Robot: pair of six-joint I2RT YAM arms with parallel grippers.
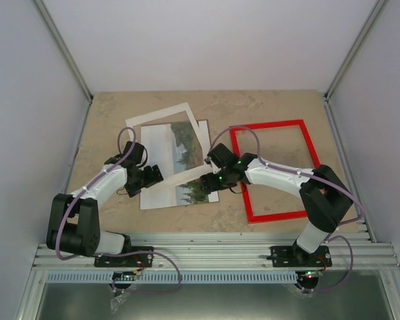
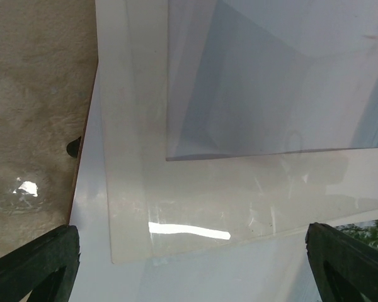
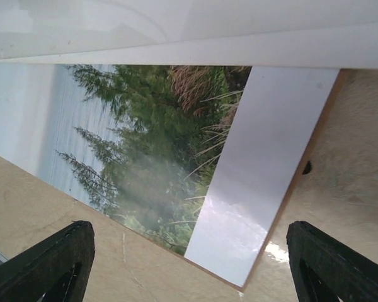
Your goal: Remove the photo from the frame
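One rectangular paper landscape print, the photo (image 1: 175,155), lies flat on the beige marbled table (image 1: 267,103). It is outside the thin red rectangular frame (image 1: 267,125), which rests empty just to its right. The print sits in a loose stack with a white cut-out mat (image 1: 159,115) and a clear glazing sheet (image 2: 239,207). The left gripper (image 2: 189,236) is positioned over the stack's left edge, fingers spread, holding nothing. The right gripper (image 3: 189,226) is over the print's near right corner, likewise spread and empty. Probable hazard: a closing finger catches the clear sheet or mat instead of the print, dragging the whole stack or creasing the paper corner
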